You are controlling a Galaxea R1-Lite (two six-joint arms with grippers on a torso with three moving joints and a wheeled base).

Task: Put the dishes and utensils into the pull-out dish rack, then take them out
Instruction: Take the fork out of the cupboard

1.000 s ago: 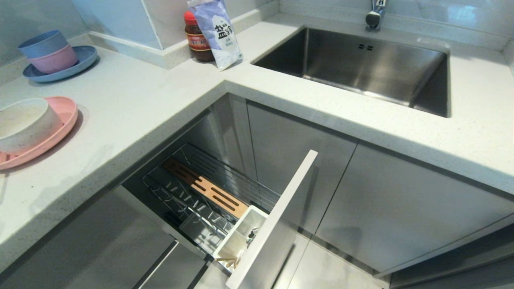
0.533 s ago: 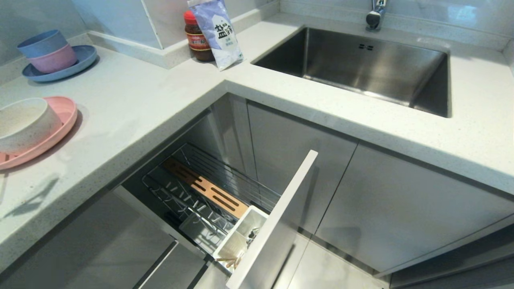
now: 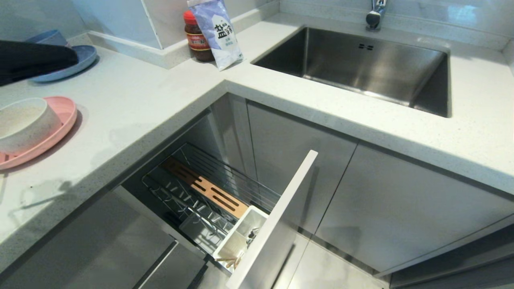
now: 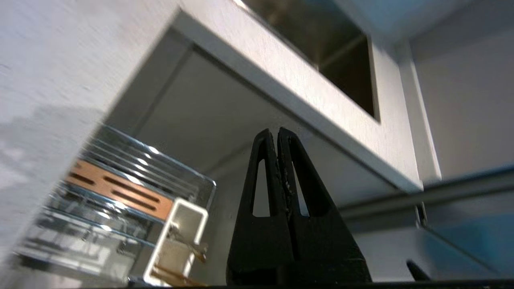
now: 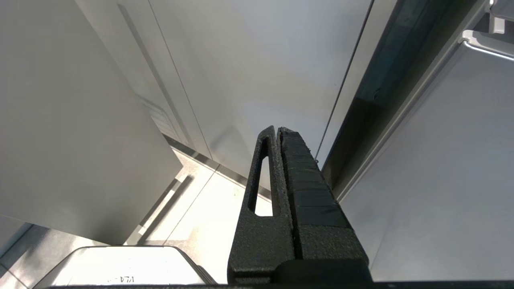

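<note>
Surface: white speckled countertop (image 3: 152, 96), L-shaped around the sink (image 3: 361, 68).
Left of sink: red-lidded jar (image 3: 197, 38), white packet (image 3: 219, 32).
Far left of sink: blue plate (image 3: 82, 60), pink plate (image 3: 60, 124) carrying off-white bowl (image 3: 24, 122).

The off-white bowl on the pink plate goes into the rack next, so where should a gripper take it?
Grip the off-white round bowl by its upright rim on the side facing the counter's middle, coming from above: it sits mouth-up on the flat pink plate, one finger inside, one outside.
</note>
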